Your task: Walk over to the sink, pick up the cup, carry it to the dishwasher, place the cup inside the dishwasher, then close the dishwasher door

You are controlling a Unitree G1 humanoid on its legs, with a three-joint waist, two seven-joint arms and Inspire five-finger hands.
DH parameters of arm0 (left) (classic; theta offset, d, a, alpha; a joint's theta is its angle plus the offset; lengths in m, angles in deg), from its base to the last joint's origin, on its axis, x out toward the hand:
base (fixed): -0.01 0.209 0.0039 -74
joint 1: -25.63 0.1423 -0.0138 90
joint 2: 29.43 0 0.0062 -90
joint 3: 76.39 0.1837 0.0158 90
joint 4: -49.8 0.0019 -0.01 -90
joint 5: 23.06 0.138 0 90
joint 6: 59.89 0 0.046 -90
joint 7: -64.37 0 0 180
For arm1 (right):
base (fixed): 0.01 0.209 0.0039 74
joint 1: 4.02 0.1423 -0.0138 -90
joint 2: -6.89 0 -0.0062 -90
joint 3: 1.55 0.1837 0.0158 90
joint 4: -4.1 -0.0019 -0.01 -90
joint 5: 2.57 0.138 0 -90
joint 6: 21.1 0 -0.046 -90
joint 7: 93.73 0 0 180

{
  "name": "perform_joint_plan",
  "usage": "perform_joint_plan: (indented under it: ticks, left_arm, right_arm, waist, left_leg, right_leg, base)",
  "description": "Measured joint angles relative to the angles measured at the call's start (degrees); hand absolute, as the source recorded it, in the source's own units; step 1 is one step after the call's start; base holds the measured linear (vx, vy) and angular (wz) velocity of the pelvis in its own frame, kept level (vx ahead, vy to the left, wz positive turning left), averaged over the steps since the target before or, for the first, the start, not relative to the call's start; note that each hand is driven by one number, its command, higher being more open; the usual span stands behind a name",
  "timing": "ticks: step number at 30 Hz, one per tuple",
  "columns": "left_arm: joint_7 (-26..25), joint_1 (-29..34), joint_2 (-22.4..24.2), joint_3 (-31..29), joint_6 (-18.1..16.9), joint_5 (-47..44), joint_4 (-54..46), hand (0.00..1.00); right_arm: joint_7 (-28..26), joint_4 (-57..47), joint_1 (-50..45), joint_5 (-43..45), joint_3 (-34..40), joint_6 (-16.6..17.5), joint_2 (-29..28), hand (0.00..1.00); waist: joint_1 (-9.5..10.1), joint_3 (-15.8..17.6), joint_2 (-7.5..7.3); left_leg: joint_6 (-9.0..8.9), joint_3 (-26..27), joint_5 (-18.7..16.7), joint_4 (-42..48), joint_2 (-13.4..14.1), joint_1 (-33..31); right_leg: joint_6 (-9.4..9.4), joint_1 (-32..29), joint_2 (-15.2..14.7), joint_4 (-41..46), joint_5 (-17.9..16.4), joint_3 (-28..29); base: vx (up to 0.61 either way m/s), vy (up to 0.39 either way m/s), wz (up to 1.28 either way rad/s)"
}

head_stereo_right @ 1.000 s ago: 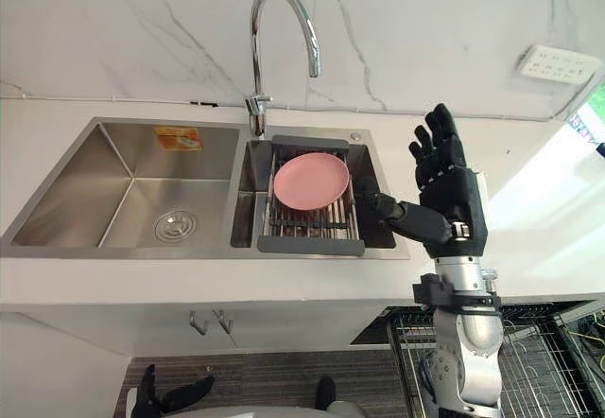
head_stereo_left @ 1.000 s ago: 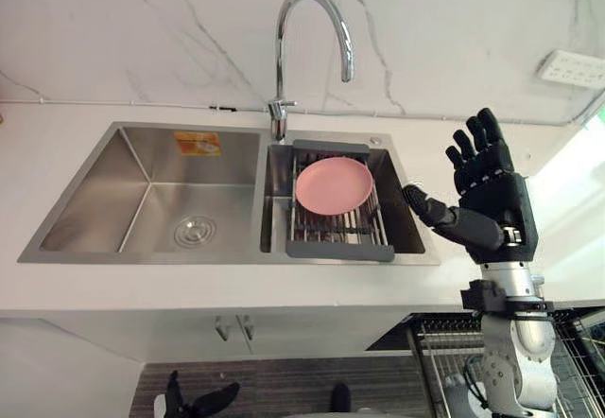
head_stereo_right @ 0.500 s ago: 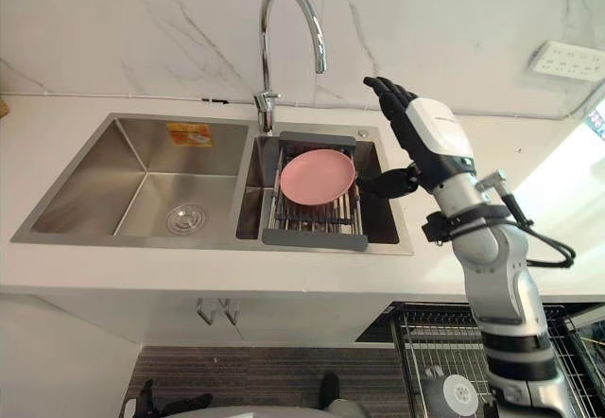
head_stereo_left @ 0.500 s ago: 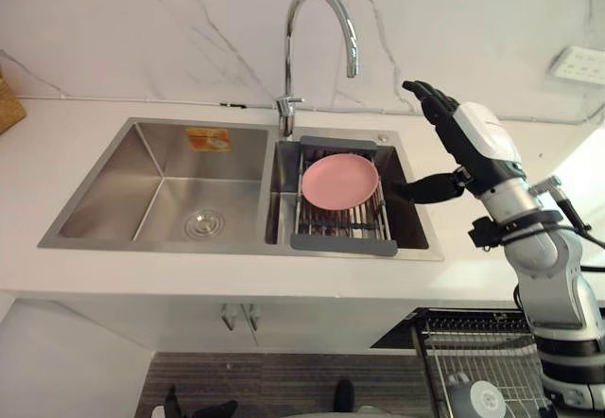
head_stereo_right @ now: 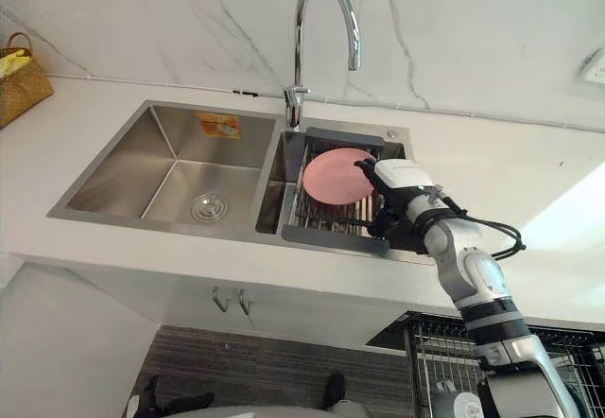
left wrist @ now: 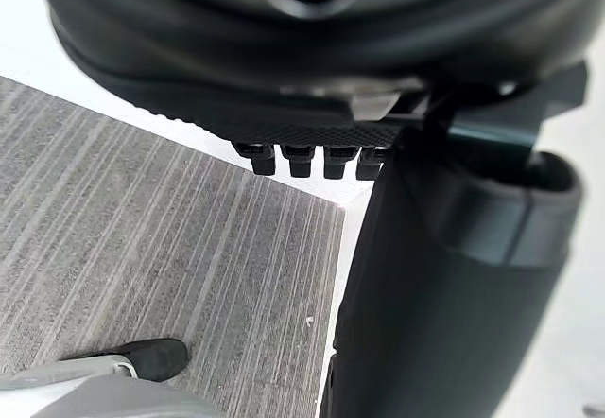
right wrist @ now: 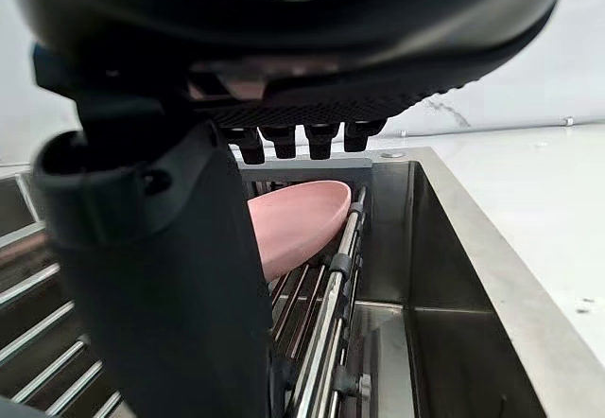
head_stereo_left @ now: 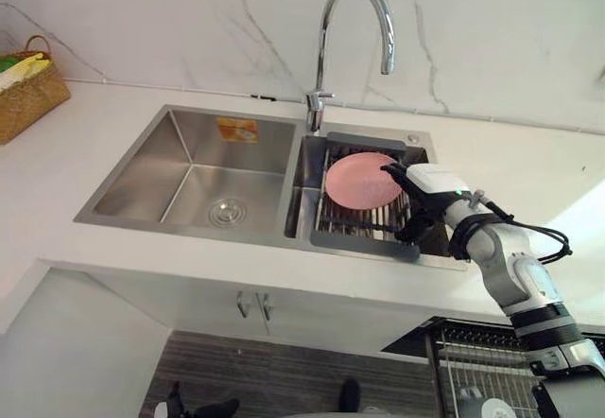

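Dropped a long way since a second ago, that dark right hand: up in the air off the right end of the brushed stainless steel double sink back then, now down inside the sink's right basin. Shifted the camera too, so no reading the sink's slide across the picture as a real move.

Checking the right hand now: fingers straight and apart, thumb hanging lower, clamped on nothing. Sitting just beside the right edge of the round pink shallow plate, maybe brushing it, can't tell from the head views. Seeing the plate just past the thumb in the right wrist view, not pinched.

Billed as a cup in the task, but looks way more like a plate. Resting a bit tilted on the dark grey wire drying rack laid across the sink's right basin, not lifted yet.

Done with the walk, by the look of it, and only just starting the pick-up. Probably needs fingers over the rim and thumb underneath next. Could easily slip, being shallow and smooth, or snag on the rack bars.

Left hand hanging loose with relaxed fingers, well below the sink, over grey striped floor. Spotting what looks like an open dishwasher's wire basket below the sink's right end, so likely a short carry.
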Motion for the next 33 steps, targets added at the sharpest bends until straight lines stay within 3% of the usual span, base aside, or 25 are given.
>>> perform_joint_plan:
  ticks: [14,33]
  left_arm:
    - [0.05,0.49,0.01,-0.02,1.09,-1.21,-0.33,1.00]
    - [0.03,1.40,0.16,0.28,2.09,-2.37,-2.80,1.00]
  right_arm:
    - [7.54,11.30,2.80,-1.44,-2.43,-2.04,-1.81,1.00]
    - [15.32,16.62,7.17,-3.73,-5.05,-7.55,-5.25,1.00]
  waist:
    - [1.62,0.38,0.06]
    - [3.25,2.03,-0.01]
  left_leg:
    - [0.10,-1.64,0.40,-0.29,-0.19,-0.26]
    - [0.33,-2.99,0.93,-0.63,-0.61,-0.38]
  right_leg:
    - [0.29,0.51,-0.44,-0.01,-0.22,-1.58]
    - [0.38,1.04,-0.96,0.00,-0.27,-2.88]
  base:
    - [-0.01,0.008,0.06]
    - [-0.01,0.009,0.03]
